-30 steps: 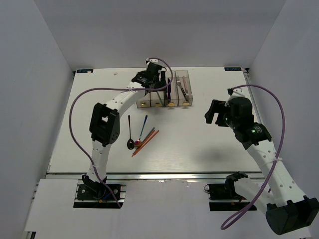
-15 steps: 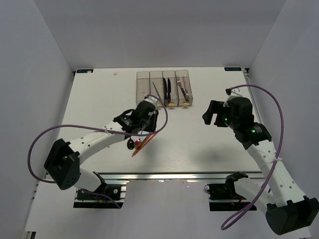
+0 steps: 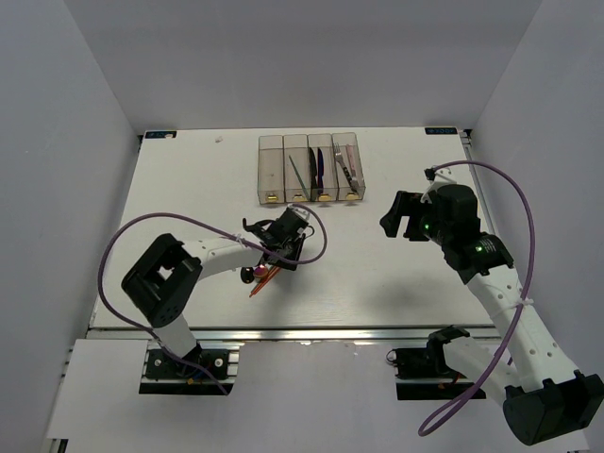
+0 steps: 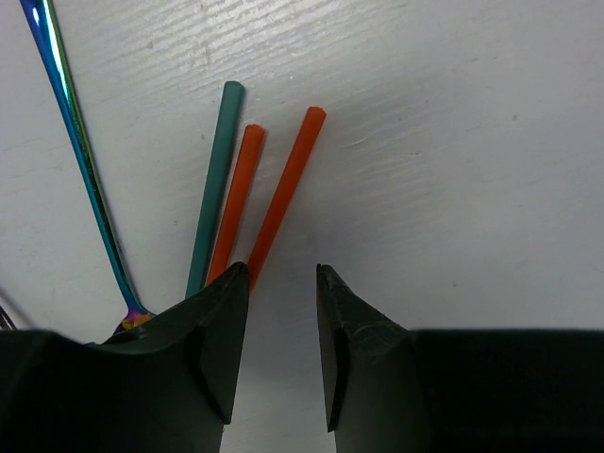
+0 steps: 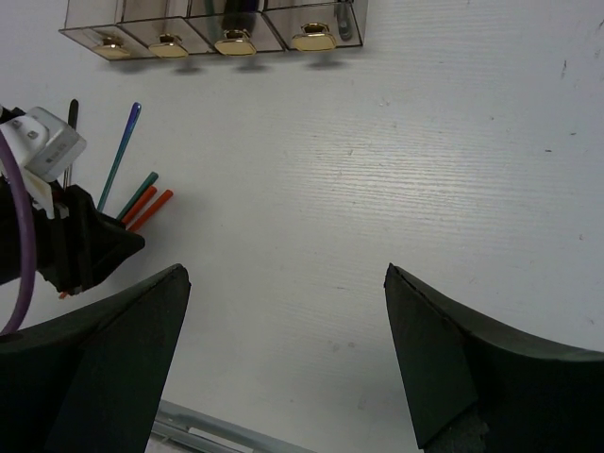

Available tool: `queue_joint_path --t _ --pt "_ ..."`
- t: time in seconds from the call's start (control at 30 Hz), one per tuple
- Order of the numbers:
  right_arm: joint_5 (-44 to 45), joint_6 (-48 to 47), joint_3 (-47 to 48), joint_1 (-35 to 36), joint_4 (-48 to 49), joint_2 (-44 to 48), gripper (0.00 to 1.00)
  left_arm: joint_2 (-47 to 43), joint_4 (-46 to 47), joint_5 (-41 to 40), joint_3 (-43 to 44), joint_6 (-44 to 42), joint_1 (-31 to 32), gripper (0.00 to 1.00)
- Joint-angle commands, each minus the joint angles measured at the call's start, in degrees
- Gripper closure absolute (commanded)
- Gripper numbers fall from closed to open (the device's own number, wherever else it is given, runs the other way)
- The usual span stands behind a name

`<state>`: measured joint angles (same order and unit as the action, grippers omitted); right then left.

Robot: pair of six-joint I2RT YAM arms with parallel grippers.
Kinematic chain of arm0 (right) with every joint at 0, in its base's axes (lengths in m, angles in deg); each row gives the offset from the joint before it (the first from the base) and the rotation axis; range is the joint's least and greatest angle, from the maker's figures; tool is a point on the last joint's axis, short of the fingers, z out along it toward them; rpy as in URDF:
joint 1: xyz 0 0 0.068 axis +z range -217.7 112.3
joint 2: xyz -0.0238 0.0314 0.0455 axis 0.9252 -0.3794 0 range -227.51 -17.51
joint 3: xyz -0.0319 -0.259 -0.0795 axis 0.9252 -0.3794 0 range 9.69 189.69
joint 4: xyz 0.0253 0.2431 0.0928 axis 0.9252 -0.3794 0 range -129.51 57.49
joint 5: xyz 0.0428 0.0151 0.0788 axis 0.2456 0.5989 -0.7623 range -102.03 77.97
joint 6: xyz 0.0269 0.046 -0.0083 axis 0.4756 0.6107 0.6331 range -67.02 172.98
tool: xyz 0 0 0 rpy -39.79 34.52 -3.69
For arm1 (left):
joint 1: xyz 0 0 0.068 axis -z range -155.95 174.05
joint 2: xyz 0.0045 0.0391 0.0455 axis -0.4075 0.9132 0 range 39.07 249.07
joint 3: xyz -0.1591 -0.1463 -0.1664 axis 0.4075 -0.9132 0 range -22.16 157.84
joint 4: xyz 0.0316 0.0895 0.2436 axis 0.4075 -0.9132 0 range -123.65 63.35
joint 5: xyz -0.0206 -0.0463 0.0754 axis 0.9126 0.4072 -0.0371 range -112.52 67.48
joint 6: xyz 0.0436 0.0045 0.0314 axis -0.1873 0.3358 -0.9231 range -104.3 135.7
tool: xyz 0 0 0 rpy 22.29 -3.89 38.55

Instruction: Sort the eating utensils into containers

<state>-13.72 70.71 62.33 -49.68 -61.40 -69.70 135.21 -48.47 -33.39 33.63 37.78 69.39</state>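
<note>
Four joined bins [image 3: 271,170], utensils [image 3: 322,162] in three

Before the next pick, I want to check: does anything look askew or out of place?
Nothing is spilled or broken. In the containers, a thin dark stick lies slanted across the second bin from the left. Also, the left gripper has only bare table between its jaws; the orange chopsticks lie just to one side.

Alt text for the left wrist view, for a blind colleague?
Left gripper over the table, jaws partly open, nothing between them. Beside one finger lie two orange-red chopsticks, a teal chopstick and a blue spoon handle.
</note>
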Motion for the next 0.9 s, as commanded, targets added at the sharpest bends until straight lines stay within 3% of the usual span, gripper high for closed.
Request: queue_joint_path --t 0.0,0.37,0.6,0.77,0.8,0.87 --pt "-0.7 -0.5 -0.1 -0.2 2.0 0.8 0.11 0.8 1.3 -0.9 2.9 -0.3 -0.1 0.55" --pt "-1.3 -0.3 -0.1 -0.2 2.7 0.2 0.11 2.7 1.3 -1.8 3.7 -0.8 -0.1 0.55" --pt "-1.5 -0.4 -0.6 -0.2 2.6 0.8 0.11 4.8 1.7 -0.6 2.0 0.8 -0.1 0.61" --pt "-1.3 -0.2 -0.3 -0.2 2.5 0.9 0.11 5.5 1.9 1.0 1.2 1.6 1.4 0.83" --pt "-1.2 -0.3 -0.1 -0.2 2.4 0.9 0.11 5.5 1.4 0.9 1.6 1.7 1.9 0.97" --pt "-1.0 -0.2 0.4 -0.2 2.4 0.9 0.11 4.9 0.1 0.5 3.4 1.8 3.3 1.0"
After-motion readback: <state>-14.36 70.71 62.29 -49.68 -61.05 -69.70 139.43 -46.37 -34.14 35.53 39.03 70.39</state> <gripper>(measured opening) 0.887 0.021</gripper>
